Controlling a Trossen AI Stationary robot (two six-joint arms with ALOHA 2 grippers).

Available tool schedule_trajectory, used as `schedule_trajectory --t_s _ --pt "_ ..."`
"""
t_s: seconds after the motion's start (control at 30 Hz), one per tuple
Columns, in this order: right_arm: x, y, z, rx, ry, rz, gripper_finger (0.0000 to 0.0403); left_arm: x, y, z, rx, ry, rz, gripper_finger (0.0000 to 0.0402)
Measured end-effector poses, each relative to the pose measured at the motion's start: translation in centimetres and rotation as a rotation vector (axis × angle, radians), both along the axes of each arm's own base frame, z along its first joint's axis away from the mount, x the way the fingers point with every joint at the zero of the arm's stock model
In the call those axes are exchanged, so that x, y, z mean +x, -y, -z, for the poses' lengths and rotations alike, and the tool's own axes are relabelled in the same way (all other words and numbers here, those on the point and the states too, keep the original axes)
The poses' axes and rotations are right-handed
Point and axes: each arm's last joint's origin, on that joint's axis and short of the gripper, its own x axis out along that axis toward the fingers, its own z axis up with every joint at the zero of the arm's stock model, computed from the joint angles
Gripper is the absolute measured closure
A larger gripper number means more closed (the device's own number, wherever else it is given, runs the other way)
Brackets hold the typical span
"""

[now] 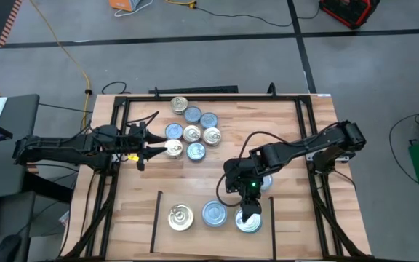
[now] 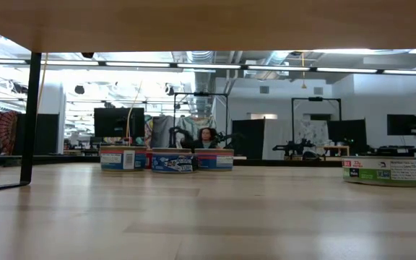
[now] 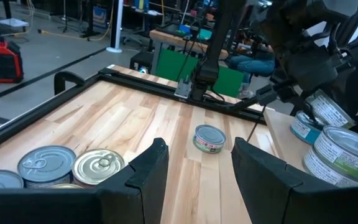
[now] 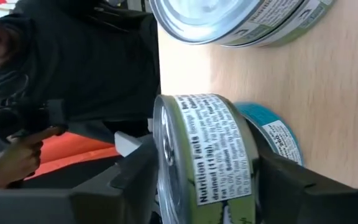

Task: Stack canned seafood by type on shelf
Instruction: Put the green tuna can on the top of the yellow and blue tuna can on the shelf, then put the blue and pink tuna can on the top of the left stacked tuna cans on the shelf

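Three stacks are seen on the shelf (image 1: 158,225): a gold-topped one and two silver. The right gripper (image 1: 249,215) is set over the nearest stack, jaws around its top tin (image 4: 197,155), apparently loosening. The left gripper (image 1: 151,150), half open and empty, is held beside the cluster (image 1: 193,125) of about eight unsorted tins, so roughly half appears left.

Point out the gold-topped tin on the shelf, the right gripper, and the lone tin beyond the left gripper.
Gold-topped round tin (image 1: 181,217), high view, lid centre.
Right gripper (image 1: 249,212), high view, between fingertips.
Lone silver-topped tin (image 3: 209,138), left wrist view, lid.
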Motion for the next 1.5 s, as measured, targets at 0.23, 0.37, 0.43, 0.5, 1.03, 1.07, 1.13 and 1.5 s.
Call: schedule_trajectory --t_s 0.23,0.37,0.43,0.5,1.03,1.07,1.13,1.5 --pt "0.0 0.3 0.1 0.009 -0.037 0.024 0.0109 0.0 0.0 0.0 0.008 -0.001 -0.001 0.0233" --pt "-0.3 0.4 0.2 0.005 -0.075 0.023 0.0095 0.0 0.0 -0.1 0.016 0.006 -0.001 0.0233" --pt "-0.3 0.5 0.3 0.006 -0.094 0.032 0.0091 0.0 0.0 -0.1 0.026 0.005 -0.001 0.0233" --pt "-0.2 0.6 0.2 0.011 -0.1 0.045 0.0088 0.0 0.0 -0.1 0.028 0.005 -0.002 0.0233" --pt "-0.5 1.6 -0.8 0.011 -0.148 0.109 0.008 0.0 0.0 -0.1 0.028 0.005 -0.002 0.0233" --pt "-0.5 1.5 -0.9 0.015 -0.138 0.099 0.008 0.0 0.0 -0.1 0.028 0.005 -0.002 0.0233" --pt "-0.6 1.6 -0.8 0.012 -0.152 0.096 0.008 0.0 0.0 -0.1 0.028 0.005 -0.002 0.0233" --pt "-2.3 4.4 -2.0 -0.124 -0.096 0.134 0.008 0.0 0.0 -0.1 0.029 0.005 -0.001 0.0233"
